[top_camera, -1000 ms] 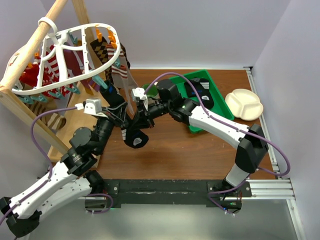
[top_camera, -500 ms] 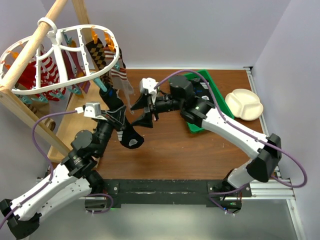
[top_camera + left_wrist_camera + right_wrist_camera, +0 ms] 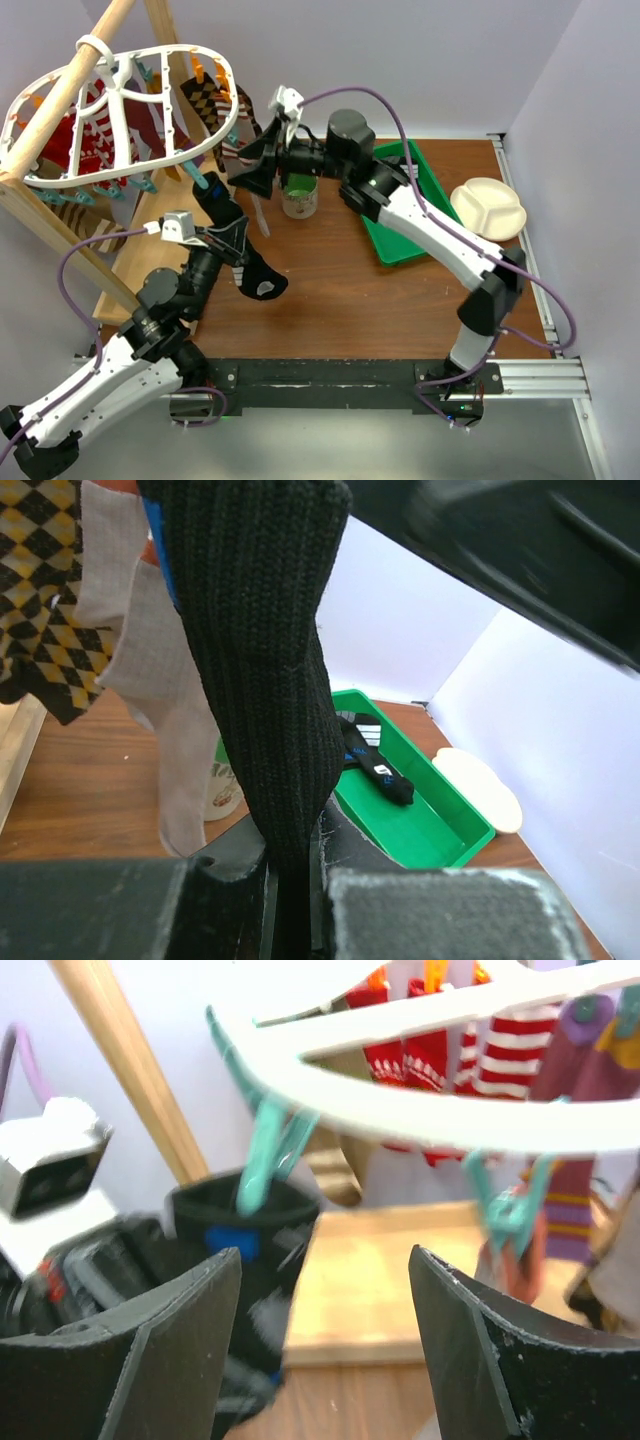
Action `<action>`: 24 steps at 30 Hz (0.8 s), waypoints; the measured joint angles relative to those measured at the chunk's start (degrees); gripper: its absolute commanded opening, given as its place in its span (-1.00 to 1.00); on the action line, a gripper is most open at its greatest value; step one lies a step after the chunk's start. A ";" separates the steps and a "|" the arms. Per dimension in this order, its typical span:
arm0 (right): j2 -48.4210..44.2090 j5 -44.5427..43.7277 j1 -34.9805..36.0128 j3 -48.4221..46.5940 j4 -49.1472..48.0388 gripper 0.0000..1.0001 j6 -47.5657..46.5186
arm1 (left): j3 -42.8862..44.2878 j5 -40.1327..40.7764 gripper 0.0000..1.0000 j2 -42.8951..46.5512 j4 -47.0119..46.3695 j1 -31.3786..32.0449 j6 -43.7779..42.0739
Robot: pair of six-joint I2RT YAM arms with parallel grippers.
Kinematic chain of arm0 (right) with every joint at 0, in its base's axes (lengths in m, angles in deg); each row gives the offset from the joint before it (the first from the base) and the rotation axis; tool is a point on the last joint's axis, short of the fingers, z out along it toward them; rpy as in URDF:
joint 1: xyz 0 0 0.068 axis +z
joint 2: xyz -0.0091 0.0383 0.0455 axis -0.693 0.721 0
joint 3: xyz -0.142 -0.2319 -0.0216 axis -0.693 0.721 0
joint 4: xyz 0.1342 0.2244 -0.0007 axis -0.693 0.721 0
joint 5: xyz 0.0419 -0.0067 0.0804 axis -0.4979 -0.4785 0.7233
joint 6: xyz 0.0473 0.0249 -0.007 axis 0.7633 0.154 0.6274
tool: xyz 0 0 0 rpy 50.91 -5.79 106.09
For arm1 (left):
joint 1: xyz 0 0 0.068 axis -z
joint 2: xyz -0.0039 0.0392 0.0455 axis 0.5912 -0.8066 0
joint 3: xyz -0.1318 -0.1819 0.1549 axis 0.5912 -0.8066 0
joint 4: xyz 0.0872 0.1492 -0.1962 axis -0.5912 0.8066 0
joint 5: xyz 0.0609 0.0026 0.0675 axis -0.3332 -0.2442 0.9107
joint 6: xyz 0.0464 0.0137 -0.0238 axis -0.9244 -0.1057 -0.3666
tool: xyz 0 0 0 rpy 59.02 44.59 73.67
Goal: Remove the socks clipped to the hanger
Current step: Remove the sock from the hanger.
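Tray right of hanger, socks beneath

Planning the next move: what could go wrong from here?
1. Left end effector is shut on the black sock, apparently clipped by the teal clip; pulling could drag the hanger along its wooden pole.
2. Right end effector, open close to the hanger, might catch it rather than that clip.

From my station I log a brown wooden table enclosed by plain white walls. A green tray lies at the far right of it, at a slant. A cream divided plate sits just beyond the tray's right side, apart from it. A small mug with a green inside stands upright just left of the tray. At the left, a wooden pole frame rises from a pale wooden base board.
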 measured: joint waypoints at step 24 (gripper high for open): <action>14.27 19.93 -4.83 -2.86 -41.31 0.50 48.83 | 0.07 -4.02 -1.00 3.80 8.02 -0.11 2.58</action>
